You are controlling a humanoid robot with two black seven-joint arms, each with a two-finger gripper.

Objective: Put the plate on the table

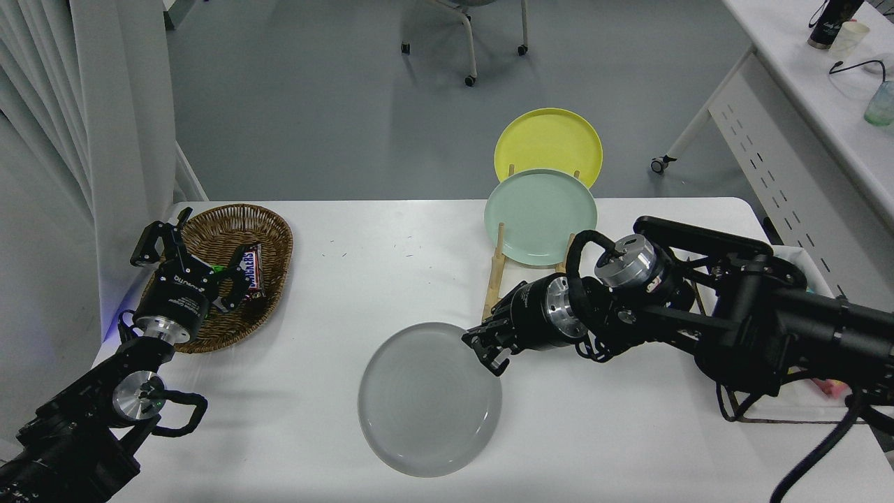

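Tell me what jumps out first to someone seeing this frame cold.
The right gripper pinching the rim of the grey plate near the front of the white table. Behind it, a mint green plate and a yellow plate stand upright in a wooden rack. The left gripper sits parked over a wicker basket at far left.

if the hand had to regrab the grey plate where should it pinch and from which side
By the raised rim on its upper right edge, coming in from the right, where the right hand already meets the plate. The plate is wide and shallow, so only the thin rim fits between fingers. That side faces the right arm and is clear of the wooden rack.
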